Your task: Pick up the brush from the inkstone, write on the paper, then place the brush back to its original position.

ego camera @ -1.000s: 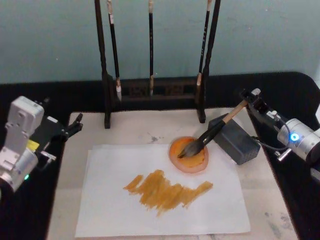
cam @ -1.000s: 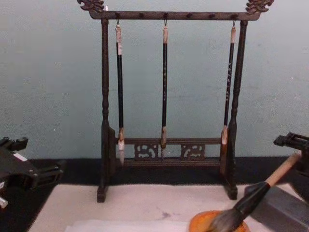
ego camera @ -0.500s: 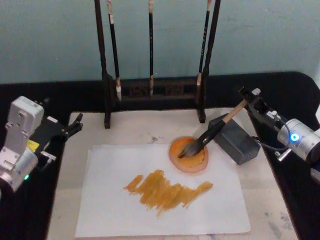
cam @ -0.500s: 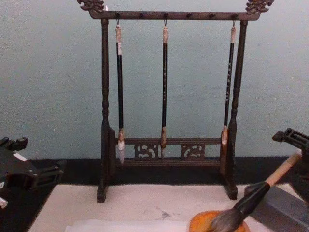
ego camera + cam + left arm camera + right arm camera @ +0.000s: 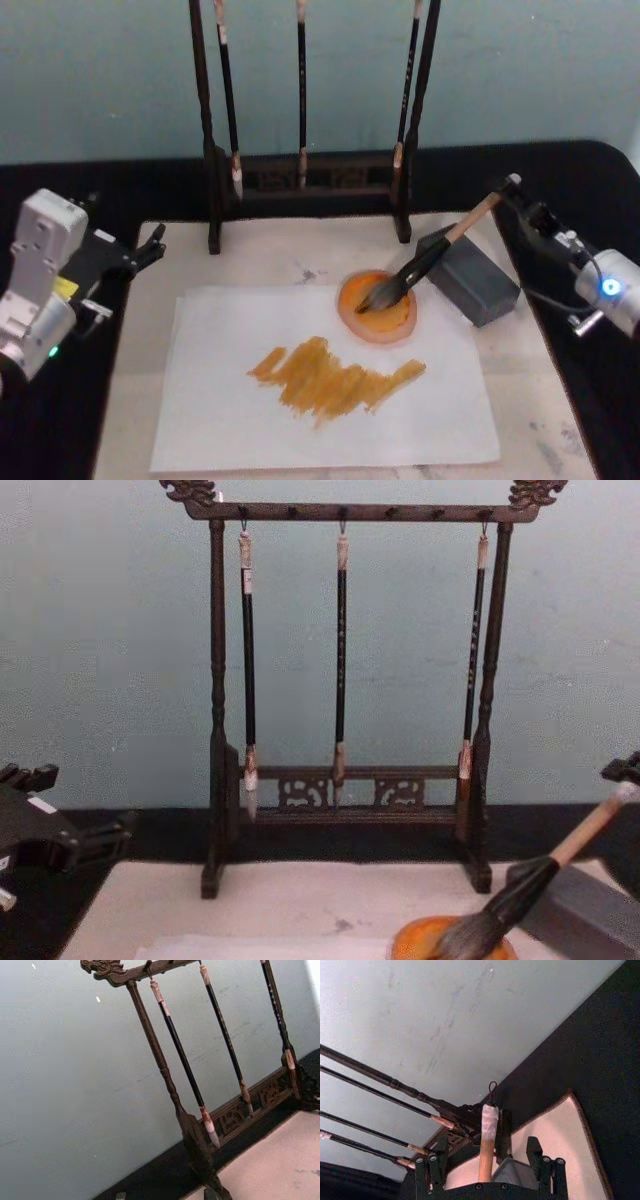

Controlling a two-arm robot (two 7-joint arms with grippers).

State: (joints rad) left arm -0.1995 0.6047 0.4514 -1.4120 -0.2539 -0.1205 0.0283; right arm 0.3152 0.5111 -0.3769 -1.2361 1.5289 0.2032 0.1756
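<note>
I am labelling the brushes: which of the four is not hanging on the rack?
The large tan-handled brush: it leans on the grey block, bristles in the orange dish; the three thin brushes hang.

A staged calligraphy bench; carved brush rack [image 5: 217,680], cream mat [image 5: 270,262] on black table [image 5: 120,190], bare teal wall [image 5: 110,630].

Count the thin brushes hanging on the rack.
3 on the rack: left brush, middle brush, and right brush beside the right post. None appears hidden.
</note>
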